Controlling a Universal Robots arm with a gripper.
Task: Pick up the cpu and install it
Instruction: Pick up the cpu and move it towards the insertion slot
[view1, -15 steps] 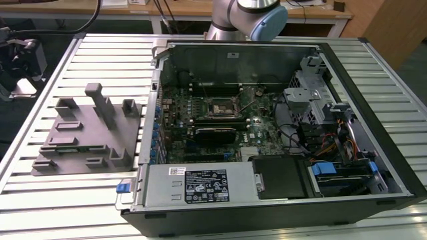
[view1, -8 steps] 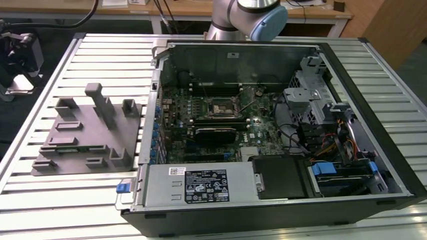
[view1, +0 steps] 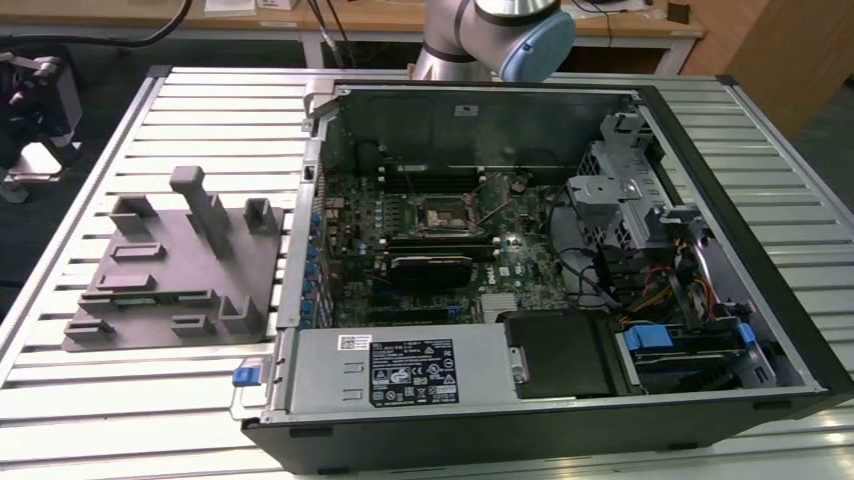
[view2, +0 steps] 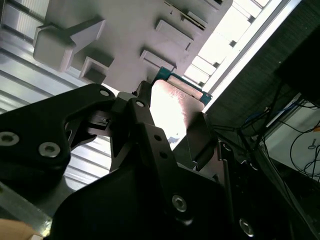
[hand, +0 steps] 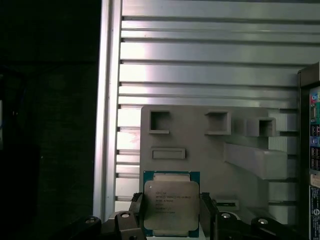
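Note:
The cpu (hand: 171, 204) is a small square chip with a pale silver top and a green-blue rim. In both wrist views it sits between my black fingers. My gripper (hand: 171, 212) is shut on the cpu, one finger (hand: 134, 210) at each side edge. It hangs high above the grey fixture (hand: 210, 150), which lies on the slatted table. In the second wrist view the cpu (view2: 175, 102) shines brightly between the fingertips of the gripper (view2: 172, 120). In the exterior view the square black-framed socket (view1: 441, 213) lies on the motherboard inside the open computer case (view1: 534, 250).
The grey fixture (view1: 167, 265) lies on the slatted metal table (view1: 120, 400) at the exterior view's left of the case. The arm (view1: 494, 35) rises behind the case. A power supply (view1: 400, 370) and drive cages with cables (view1: 641, 230) crowd the case's near and right sides.

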